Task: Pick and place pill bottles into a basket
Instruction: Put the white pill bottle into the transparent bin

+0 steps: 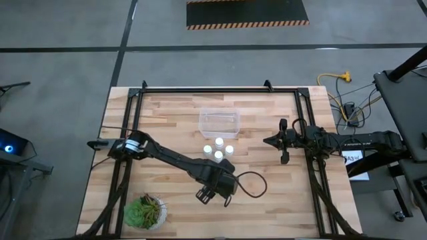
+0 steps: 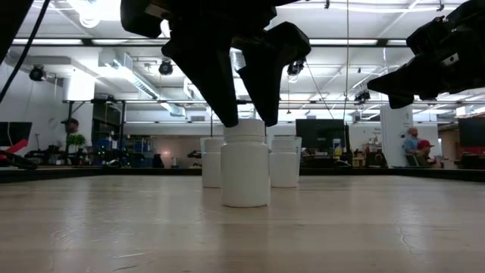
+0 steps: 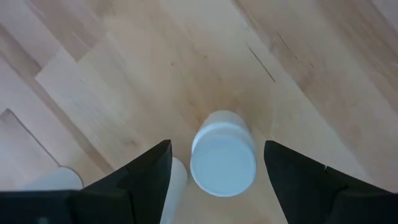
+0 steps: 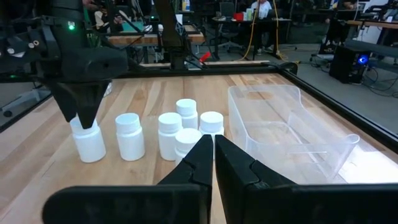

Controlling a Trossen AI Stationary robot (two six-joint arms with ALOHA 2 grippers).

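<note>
Left tool (image 3: 214,163) hangs with its jaws spread wide either side of a pill bottle (image 3: 222,160) on the desk (image 1: 267,200), not yet gripping it. That bottle stands on the plant (image 1: 145,212) side of the basket (image 1: 219,121), well apart from it. Your right tool (image 4: 213,152) waits pinched closed, empty, beside the basket. You've placed nothing yet; all six bottles remain outside.

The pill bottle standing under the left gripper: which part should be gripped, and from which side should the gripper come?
Grip the pill bottle across its round body just below the cap, coming straight down from above. It stands upright, and the left gripper already hangs over it with one open finger on each side. A neighbouring bottle stands apart, so the fingers probably have room.
</note>
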